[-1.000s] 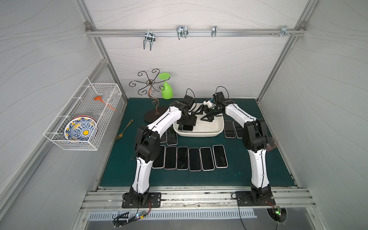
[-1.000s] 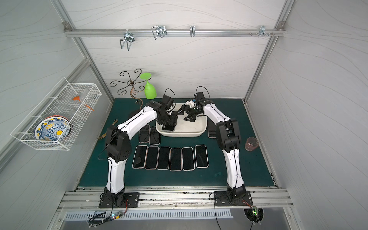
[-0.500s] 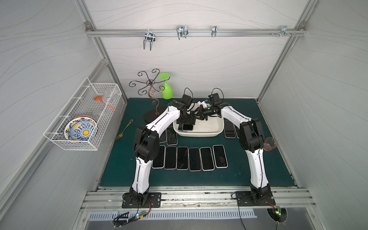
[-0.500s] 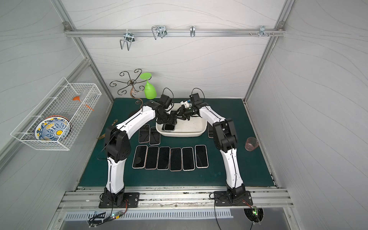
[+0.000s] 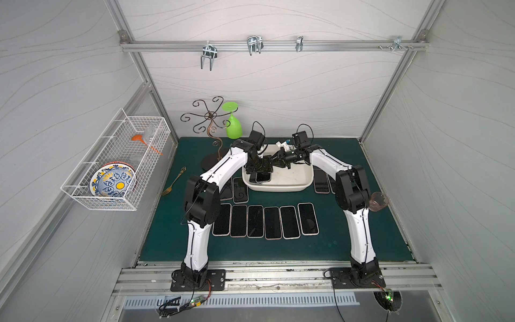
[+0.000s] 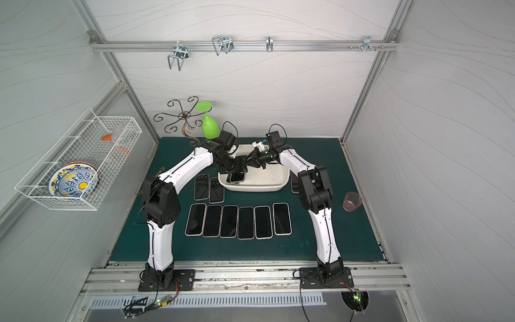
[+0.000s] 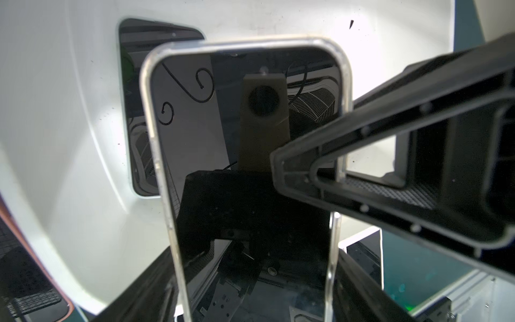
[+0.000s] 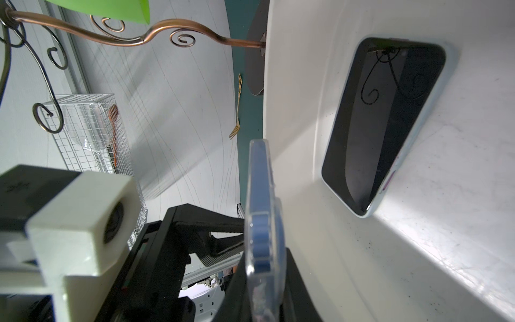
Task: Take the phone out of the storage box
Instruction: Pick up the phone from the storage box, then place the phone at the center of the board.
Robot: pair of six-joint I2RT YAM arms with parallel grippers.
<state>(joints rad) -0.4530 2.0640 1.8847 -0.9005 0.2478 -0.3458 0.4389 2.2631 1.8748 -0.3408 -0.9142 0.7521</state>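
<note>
A clear-cased phone [image 7: 250, 167] is tilted up above the floor of the storage box [image 5: 295, 178]. The left gripper [image 5: 263, 167] grasps it across its width, and the right gripper [image 5: 275, 163] is clenched on one long edge. Beneath both jaws, a second phone [image 8: 384, 125] lies flat, screen up, on the box floor.

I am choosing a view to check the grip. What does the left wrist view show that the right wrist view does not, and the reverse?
Only left wrist: the held phone face-on, dark screen toward the camera, and how the right claw pinches one long edge. Only right wrist: that phone edge-on, the left wrist camera, the wire basket, the fork and the copper stand. Both: the second phone lying in the storage box.
</note>
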